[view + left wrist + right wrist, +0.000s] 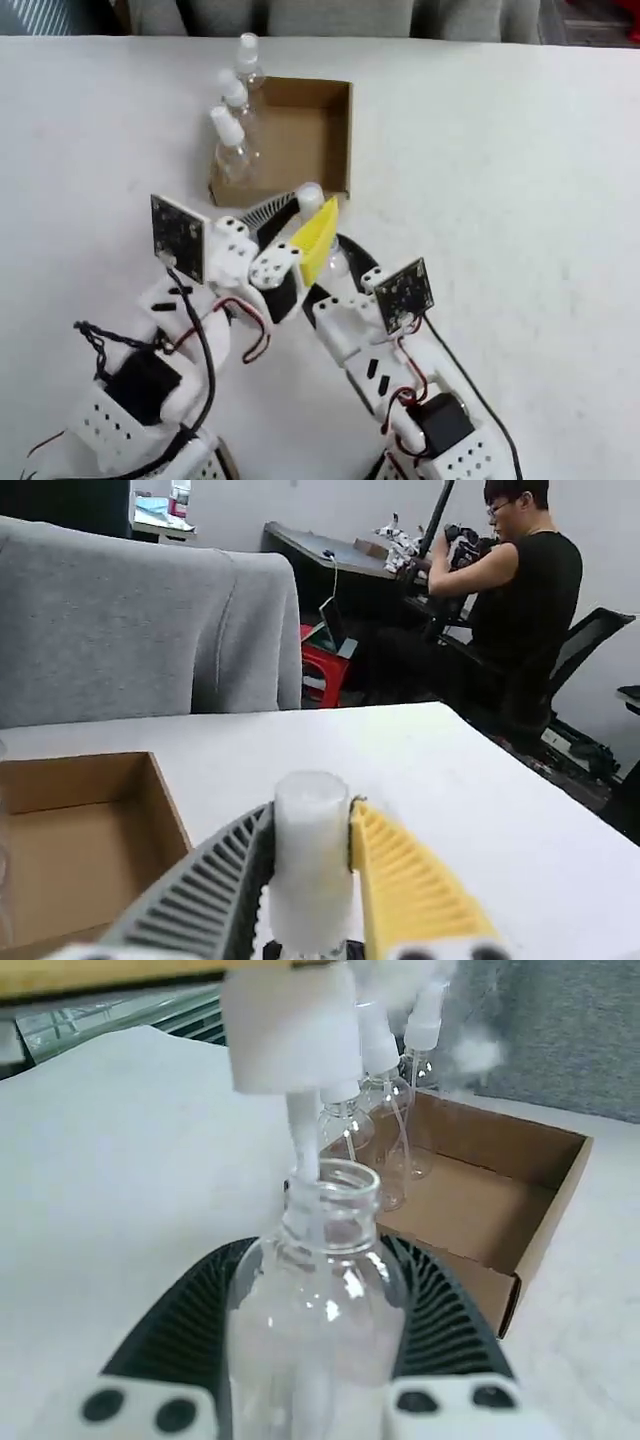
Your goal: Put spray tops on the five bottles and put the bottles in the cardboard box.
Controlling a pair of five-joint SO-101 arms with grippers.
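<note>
Missing the neck: the spray top [290,1030] has its tube just inside the mouth of the bottle [315,1300]; a tilted descent could catch the cap on the rim or bend the tube.
Left claw [311,825]: clenched on the spray top, directly above the bottle.
Right claw [320,1260]: grasping the bottle upright, near the cardboard box [545,1195].
Twisting: a hard push might turn the bottle in its grip.
</note>
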